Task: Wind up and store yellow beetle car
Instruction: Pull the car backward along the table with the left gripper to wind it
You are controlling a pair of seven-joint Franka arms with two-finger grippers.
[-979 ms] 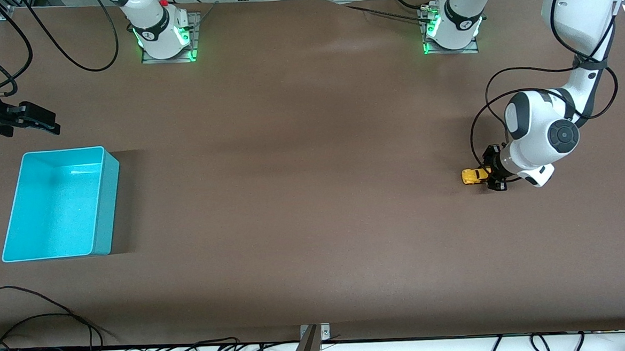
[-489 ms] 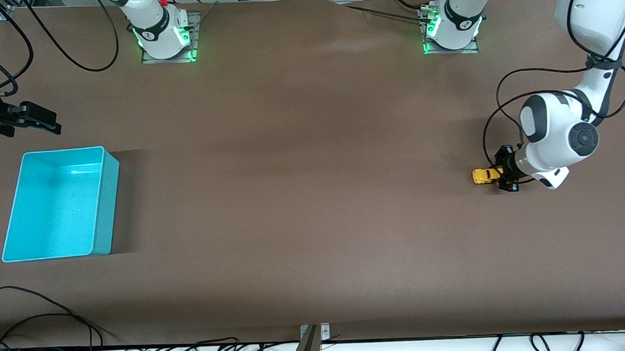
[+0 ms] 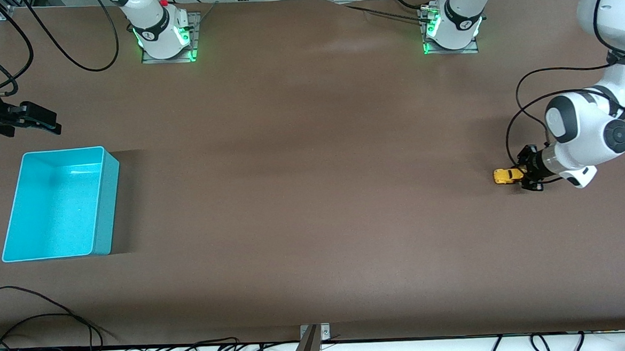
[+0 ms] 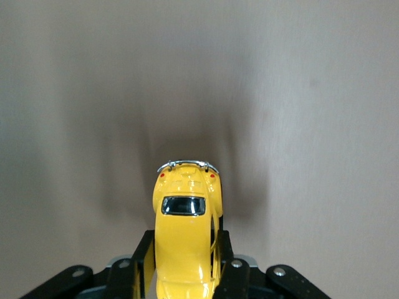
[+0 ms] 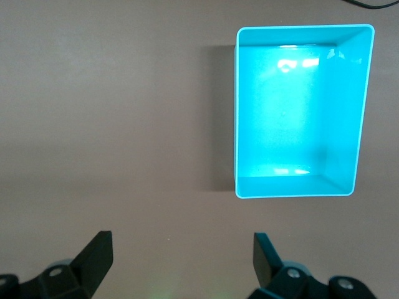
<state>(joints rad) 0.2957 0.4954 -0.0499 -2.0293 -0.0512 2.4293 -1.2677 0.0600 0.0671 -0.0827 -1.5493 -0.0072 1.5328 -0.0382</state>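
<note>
Right now the left gripper (image 3: 526,176) sits low at the right edge of the frame, its fingers (image 4: 142,261) clamped on the flanks of the yellow beetle car (image 3: 508,176), which shows as a small bright speck on the brown table (image 3: 313,197), toward the left arm's end and well apart from the turquoise bin (image 3: 100,202) at the frame's left. From the left wrist view the car (image 4: 186,240) pokes out between the pads, chrome bumper leading.

My guess is that it is a light, hard little thing with a glossy, rounded shell, so it could squirt out of a pinch taken high on the roof; low on the flat sides, as it is held, looks the sound place. For winding, I would expect the wheels must stay pressed to the table.

Over by the upper left of the frame the right gripper (image 3: 31,120) waits above bare table next to the bin, jaws spread wide and holding nothing; its wrist view looks down into the empty bin (image 5: 298,184).

Whether the wheels touch the table I cannot make out. The car's other end is hidden between the fingers, and the wheels are out of sight.
</note>
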